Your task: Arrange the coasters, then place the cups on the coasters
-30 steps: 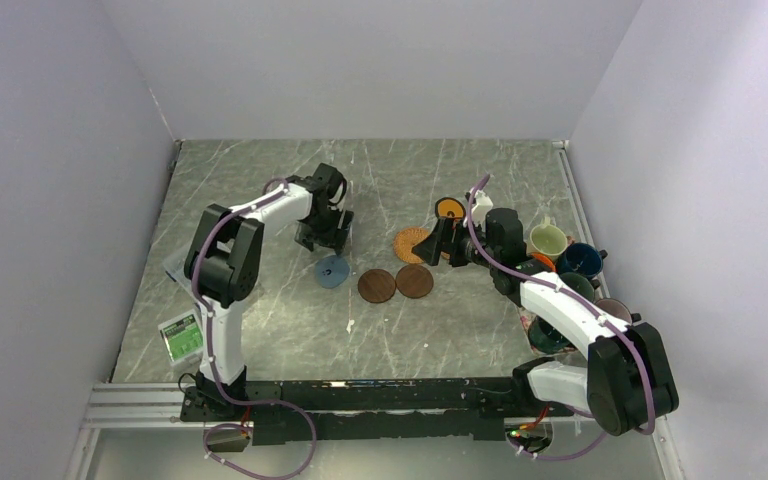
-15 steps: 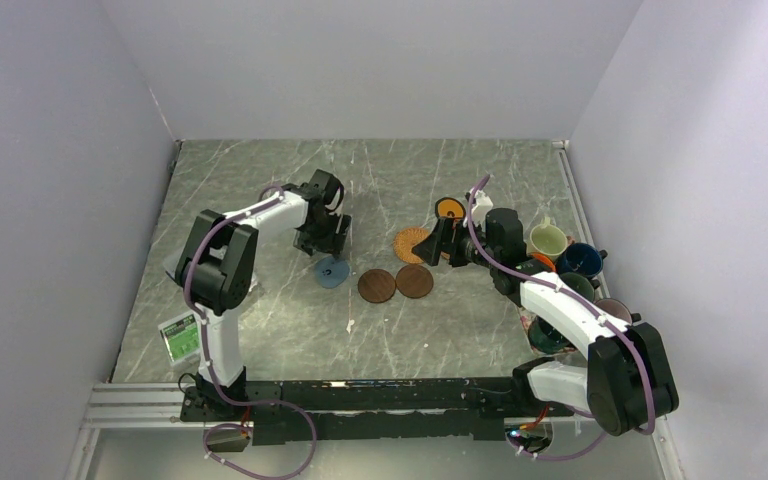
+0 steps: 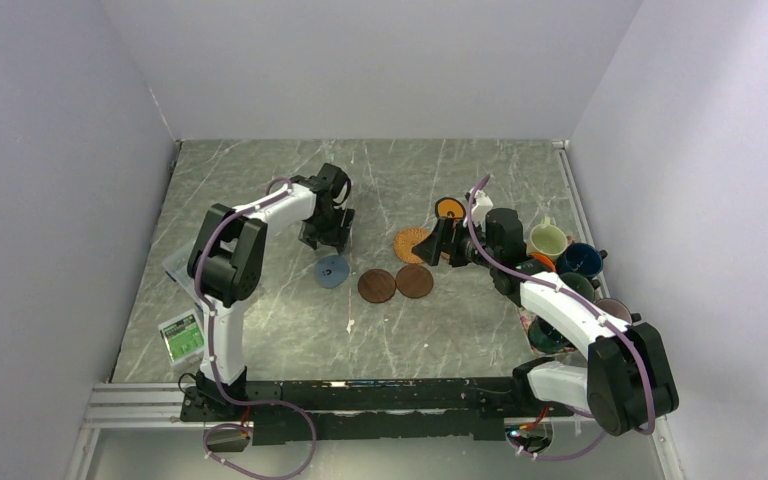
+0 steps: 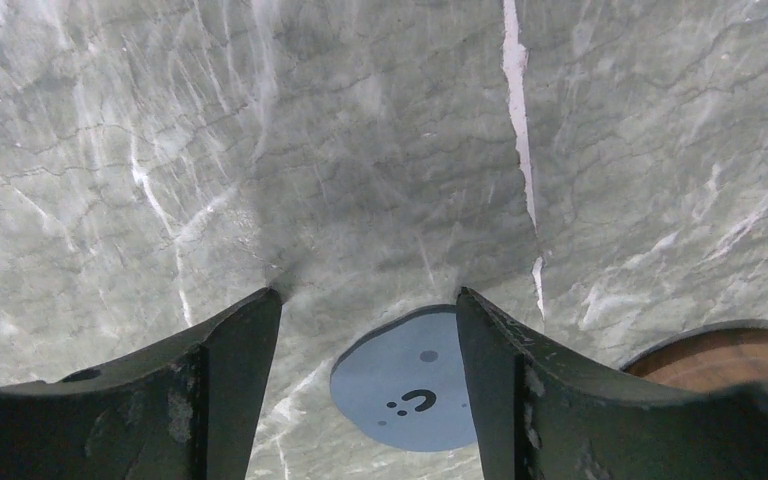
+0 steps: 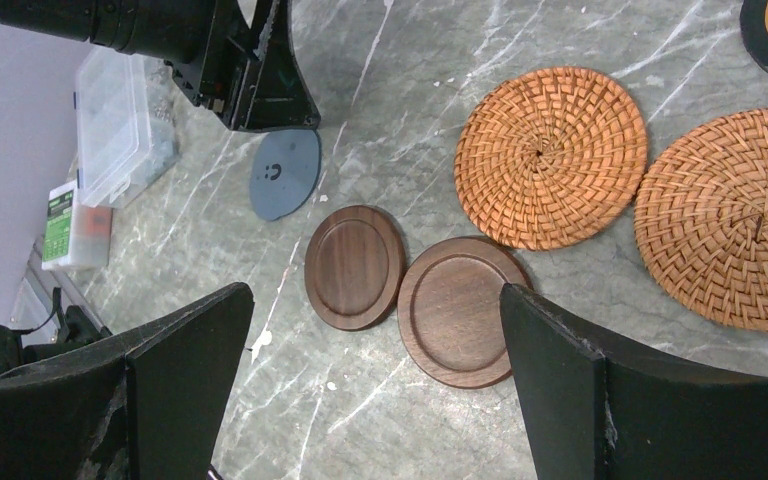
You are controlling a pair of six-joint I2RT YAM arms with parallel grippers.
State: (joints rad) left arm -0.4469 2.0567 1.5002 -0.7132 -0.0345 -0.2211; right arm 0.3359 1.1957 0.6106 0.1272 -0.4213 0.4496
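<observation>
A blue-grey coaster (image 3: 332, 271) lies flat on the marble. My left gripper (image 3: 325, 238) hovers just behind it, open, with the coaster's edge showing between the fingers (image 4: 240, 360). In the left wrist view that coaster (image 4: 410, 390) shows partly behind the right finger. Two dark brown coasters (image 5: 354, 266) (image 5: 463, 310) touch each other under my open right gripper (image 5: 375, 295). Beyond them lie two tan woven coasters (image 5: 552, 155) (image 5: 735, 215) and a black coaster with an orange face (image 3: 449, 208). The cups cluster at the right edge: cream (image 3: 547, 240), dark blue (image 3: 578, 261), dark green (image 3: 575, 285), mauve (image 3: 612, 308).
A clear plastic box (image 5: 110, 120) and a green packet (image 3: 181, 335) sit at the table's left edge. The right arm's forearm (image 3: 560, 305) lies over the cup cluster, hiding part of it. Walls close in the table on three sides.
The left gripper shifted a little near the blue-grey coaster, staying low. The coaster stays flat on the table. The right arm has not moved.
</observation>
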